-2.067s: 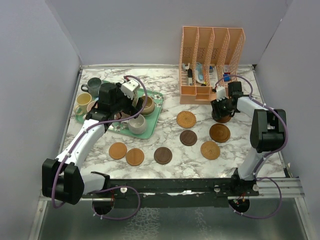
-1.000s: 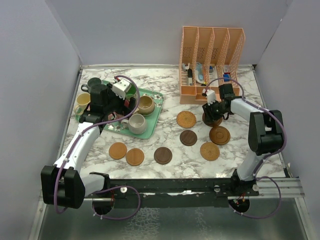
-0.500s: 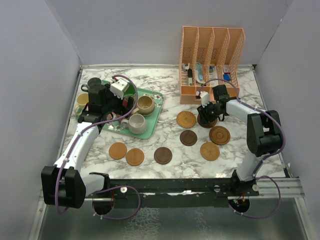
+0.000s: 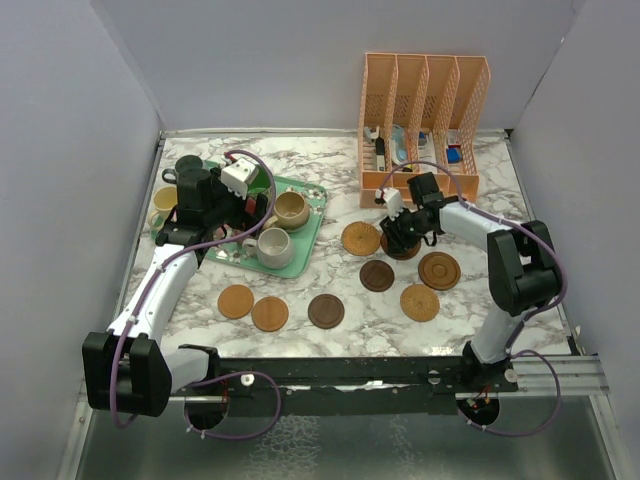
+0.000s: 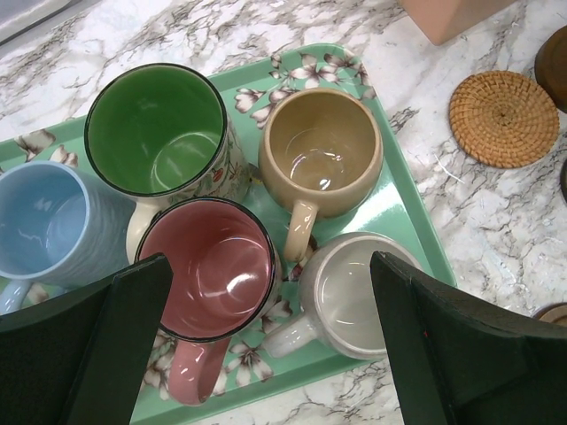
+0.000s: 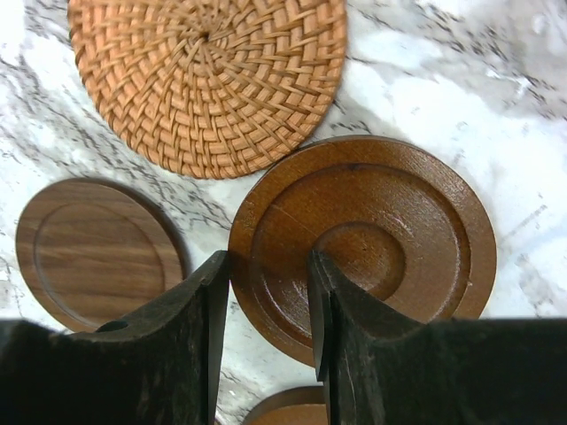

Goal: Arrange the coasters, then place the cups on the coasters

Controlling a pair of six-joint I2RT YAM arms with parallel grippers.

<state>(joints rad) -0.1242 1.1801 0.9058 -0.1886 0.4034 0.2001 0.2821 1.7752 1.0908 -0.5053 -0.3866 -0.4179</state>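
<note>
Jaws on my left stand wide open with nothing in them, over the marble tabletop and the mint-green tray at the top view's upper left. It carries the green cup, tan cup, pink cup, cream cup and light blue cup. My right jaws, partly closed, pinch the dark brown coaster by its rim at mid-frame, just beside the woven coaster.

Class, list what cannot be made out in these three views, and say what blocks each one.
1. Top view: the left claw and its arm cover several cups on the tray.
2. Left wrist view: the blue cup is cut off by the frame edge and a finger.
3. Right wrist view: the right claw hides the dark coaster at its near rim, so any grip is unclear.
4. Top view: the organiser contents are too small.
</note>
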